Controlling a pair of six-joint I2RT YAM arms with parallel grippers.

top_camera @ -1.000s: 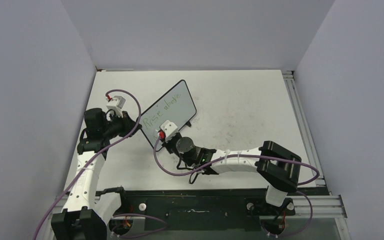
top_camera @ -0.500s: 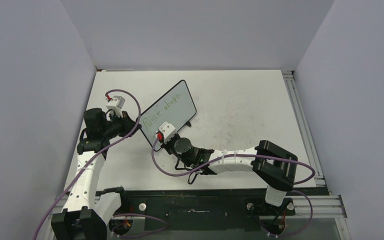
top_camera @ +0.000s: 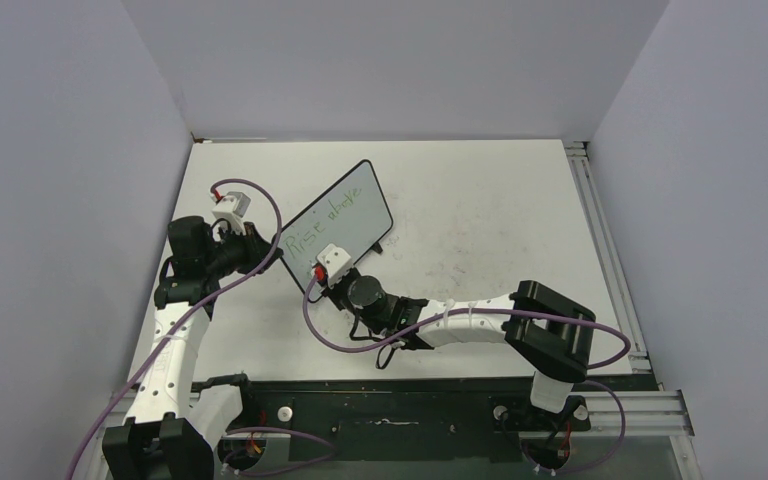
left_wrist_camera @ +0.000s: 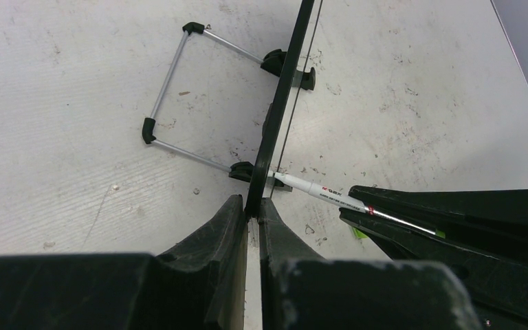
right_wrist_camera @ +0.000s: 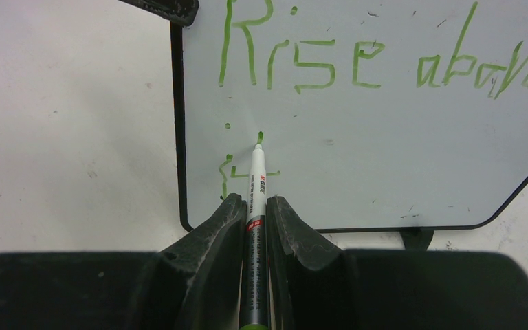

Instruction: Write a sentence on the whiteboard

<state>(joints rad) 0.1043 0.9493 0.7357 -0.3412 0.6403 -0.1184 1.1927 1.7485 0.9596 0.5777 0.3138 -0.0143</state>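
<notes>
The whiteboard (top_camera: 345, 215) stands tilted on its feet left of the table's middle; it fills the right wrist view (right_wrist_camera: 385, 151) and shows edge-on in the left wrist view (left_wrist_camera: 285, 89). The sentence (right_wrist_camera: 357, 62) reads "Rise above" in green, with several strokes of a second line below. My left gripper (left_wrist_camera: 253, 213) is shut on the board's black edge at its near-left corner. My right gripper (right_wrist_camera: 254, 206) is shut on a white marker (right_wrist_camera: 256, 180), whose green tip touches the board. The marker also shows in the left wrist view (left_wrist_camera: 316, 189).
A wire stand (left_wrist_camera: 179, 89) props the board from behind. Purple cables (top_camera: 260, 200) loop over both arms. The grey side walls (top_camera: 60, 200) close in the table. A metal rail (top_camera: 600, 250) runs along the right edge.
My right gripper and marker have shifted slightly down along the board's lower part. The left arm and the board have not moved.
</notes>
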